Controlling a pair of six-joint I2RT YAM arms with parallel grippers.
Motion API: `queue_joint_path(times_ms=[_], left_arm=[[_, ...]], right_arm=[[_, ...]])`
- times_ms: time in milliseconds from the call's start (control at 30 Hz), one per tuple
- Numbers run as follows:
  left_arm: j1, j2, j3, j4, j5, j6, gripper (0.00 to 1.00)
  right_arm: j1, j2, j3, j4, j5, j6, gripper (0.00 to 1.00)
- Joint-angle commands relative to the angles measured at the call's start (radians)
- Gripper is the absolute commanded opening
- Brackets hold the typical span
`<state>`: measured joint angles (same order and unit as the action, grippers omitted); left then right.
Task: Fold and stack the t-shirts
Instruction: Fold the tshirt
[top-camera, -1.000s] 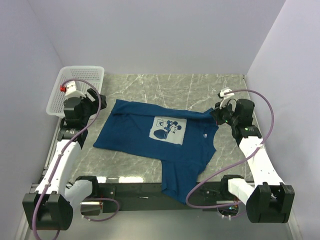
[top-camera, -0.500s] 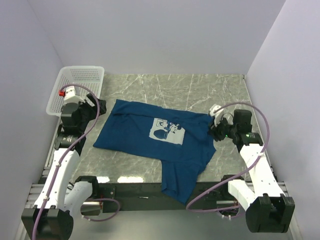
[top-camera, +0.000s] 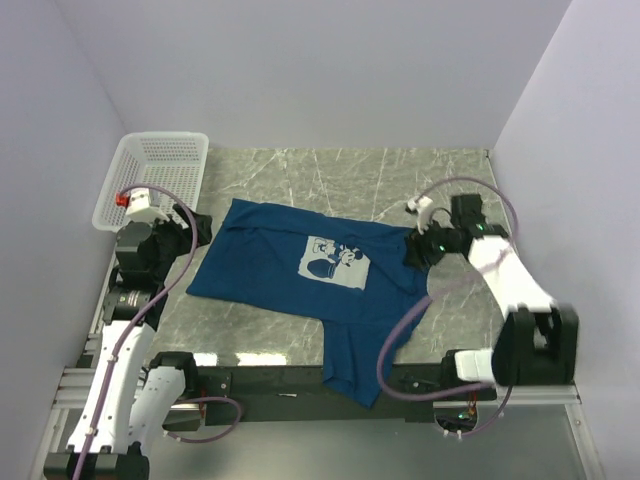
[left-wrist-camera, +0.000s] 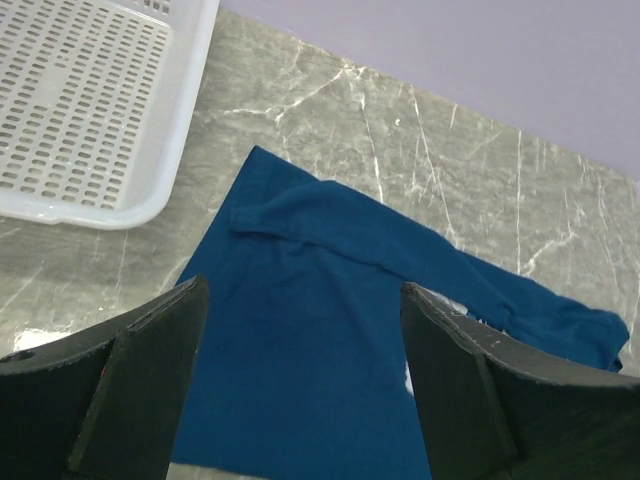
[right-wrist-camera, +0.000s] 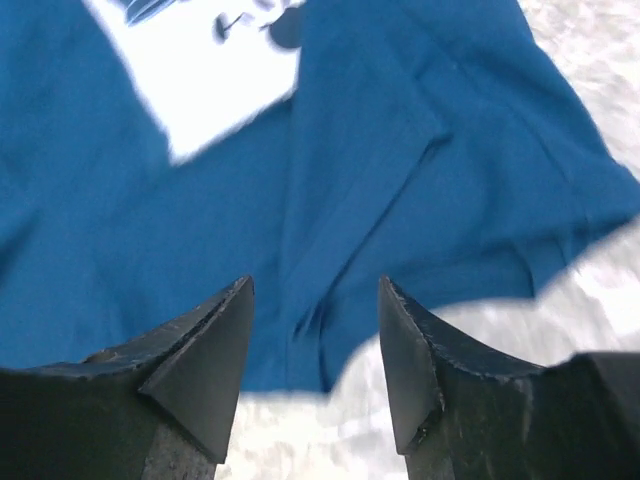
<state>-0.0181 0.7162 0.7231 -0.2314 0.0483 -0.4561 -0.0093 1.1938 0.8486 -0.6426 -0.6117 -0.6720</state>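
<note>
A dark blue t-shirt (top-camera: 265, 270) lies spread on the marble table, its pale print (top-camera: 335, 262) facing up and one part hanging over the near edge. My left gripper (top-camera: 200, 228) hovers open over the shirt's left edge. In the left wrist view the blue cloth (left-wrist-camera: 300, 340) fills the gap in the left gripper (left-wrist-camera: 303, 288). My right gripper (top-camera: 412, 250) stands open over the shirt's right edge. The right wrist view shows creased cloth (right-wrist-camera: 420, 150) and the print (right-wrist-camera: 210, 90) beyond the right gripper (right-wrist-camera: 315, 282), with nothing held.
A white mesh basket (top-camera: 160, 160) stands at the table's back left corner, also in the left wrist view as the basket (left-wrist-camera: 80, 110). Lilac walls close in the left, back and right. Bare marble (top-camera: 400, 180) lies behind the shirt.
The right gripper has gone from shut to open, and its arm has swung round towards the shirt's right edge. The left arm has drawn back a little towards the near side.
</note>
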Motion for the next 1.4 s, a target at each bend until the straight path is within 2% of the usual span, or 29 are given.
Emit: queue_joint_path(times_ms=[0, 267, 500, 800, 933, 1000, 1100, 1133, 1233, 1367], left_arm=[[0.003, -0.072, -0.016, -0.042, 0.021, 0.048, 0.83], [0.003, -0.124, -0.025, -0.075, 0.03, 0.06, 0.83], [0.003, -0.133, -0.027, -0.075, 0.033, 0.056, 0.83], [0.004, -0.133, -0.027, -0.074, 0.035, 0.054, 0.83], [0.003, -0.133, -0.025, -0.075, 0.033, 0.056, 0.83], [0.004, -0.135, -0.027, -0.075, 0.035, 0.054, 0.83], [0.003, -0.135, -0.028, -0.075, 0.035, 0.056, 0.83], [0.004, -0.135, -0.027, -0.075, 0.035, 0.056, 0.83], [0.003, -0.136, -0.027, -0.075, 0.036, 0.056, 0.83], [0.004, -0.138, -0.028, -0.074, 0.036, 0.053, 0.83]], right_arm=[[0.045, 0.223, 0.111, 0.063, 0.016, 0.19, 0.59], [0.083, 0.533, 0.316, 0.092, 0.138, 0.34, 0.59], [0.088, 0.621, 0.363, 0.101, 0.197, 0.364, 0.59], [0.112, 0.671, 0.385, 0.08, 0.153, 0.336, 0.58], [0.123, 0.667, 0.382, 0.064, 0.116, 0.313, 0.44], [0.127, 0.655, 0.369, 0.067, 0.106, 0.304, 0.4], [0.134, 0.632, 0.359, 0.054, 0.092, 0.287, 0.24], [0.135, 0.616, 0.356, 0.052, 0.092, 0.281, 0.14], [0.149, 0.569, 0.333, 0.05, 0.102, 0.259, 0.0], [0.201, 0.483, 0.279, 0.026, 0.072, 0.195, 0.0]])
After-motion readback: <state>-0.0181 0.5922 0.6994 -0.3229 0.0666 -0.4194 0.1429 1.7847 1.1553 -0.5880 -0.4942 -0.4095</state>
